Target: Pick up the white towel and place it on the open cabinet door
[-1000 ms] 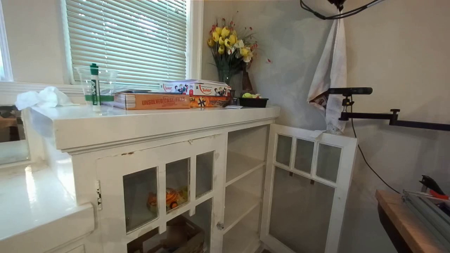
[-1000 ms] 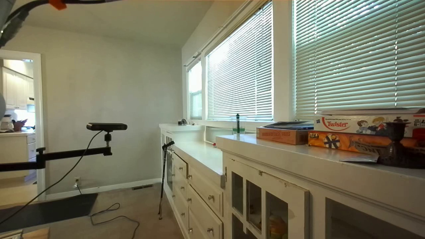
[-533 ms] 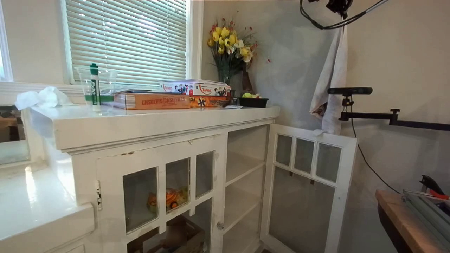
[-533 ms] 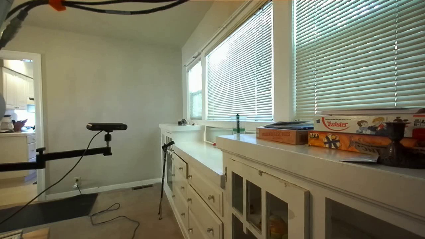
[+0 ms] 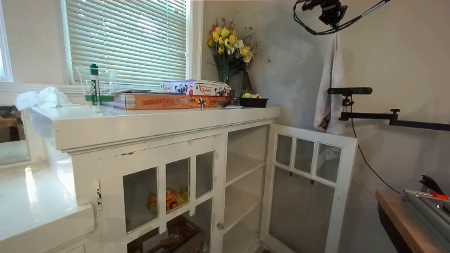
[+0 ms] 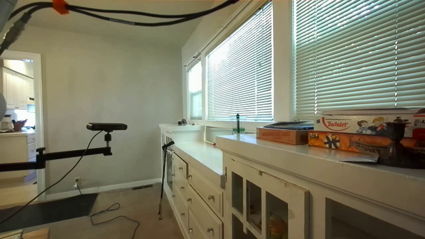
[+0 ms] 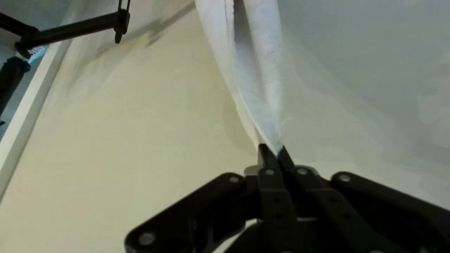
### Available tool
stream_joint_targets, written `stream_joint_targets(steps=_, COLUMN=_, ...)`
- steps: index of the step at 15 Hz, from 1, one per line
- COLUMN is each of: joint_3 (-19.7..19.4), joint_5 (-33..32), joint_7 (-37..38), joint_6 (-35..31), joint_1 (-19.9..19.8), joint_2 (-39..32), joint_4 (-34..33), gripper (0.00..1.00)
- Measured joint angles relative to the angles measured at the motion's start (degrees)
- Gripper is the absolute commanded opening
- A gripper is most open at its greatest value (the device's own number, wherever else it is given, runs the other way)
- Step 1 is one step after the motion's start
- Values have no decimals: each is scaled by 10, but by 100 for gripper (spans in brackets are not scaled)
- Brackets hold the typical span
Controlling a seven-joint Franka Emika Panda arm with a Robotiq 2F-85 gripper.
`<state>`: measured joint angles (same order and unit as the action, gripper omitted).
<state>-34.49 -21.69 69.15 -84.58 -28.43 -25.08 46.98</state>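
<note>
Towel hangs past tabletop corner; likely light, floppy, non-slip. Tool pinches its top end, looks right for draping.

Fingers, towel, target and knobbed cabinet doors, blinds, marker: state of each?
fingers: shut on white towel
white towel: hanging, lower end behind target cabinet door, not draped over it
target cabinet door: open
knobbed cabinet door: shut or slightly ajar, can't tell which
blinds: lowered
marker: upright, green end up
</note>
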Motion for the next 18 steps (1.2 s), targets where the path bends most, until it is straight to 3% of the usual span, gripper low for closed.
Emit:
stream_joint_targets(steps=5, joint_3=15, joint_5=56, joint_7=1, joint_6=0, joint_1=-19, joint_2=-26, joint_4=7, gripper=1)
stream_joint_targets(steps=10, joint_3=17, joint_5=58, joint_7=1, joint_6=3, joint_1=-26, joint_2=-55, joint_4=8, gripper=1)
stream_joint_targets(steps=18, joint_3=23, joint_5=58, joint_7=-8, joint_6=64, joint_1=-17, joint_2=-78, joint_4=8, gripper=1)
